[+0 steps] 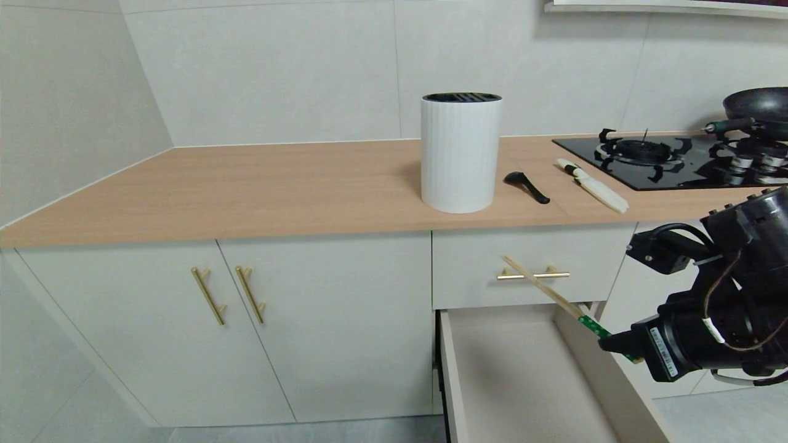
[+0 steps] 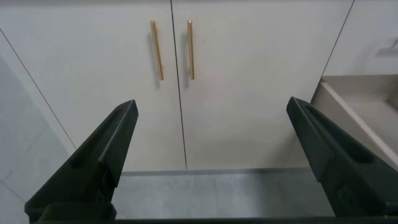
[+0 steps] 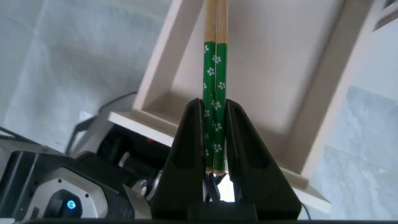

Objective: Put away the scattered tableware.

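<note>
The wooden surface [image 1: 277, 191] carries a white holder [image 1: 460, 154] and a black spoon [image 1: 525, 186]. Your right hand [image 1: 606, 341] clamps chopsticks [image 1: 542, 286] over the open drawer [image 1: 523, 381]; your left hand [image 2: 211, 109] stands wide open, empty.

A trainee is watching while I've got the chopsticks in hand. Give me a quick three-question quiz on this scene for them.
1. True or false: the left hand is open and holds nothing.
2. On the counter, which lies nearer the white holder: the black spoon or the cream utensil?
3. What does the right hand grip? A) the black spoon B) the chopsticks C) the cream utensil

Key: 1 true; 2 the black spoon; 3 B.
</note>
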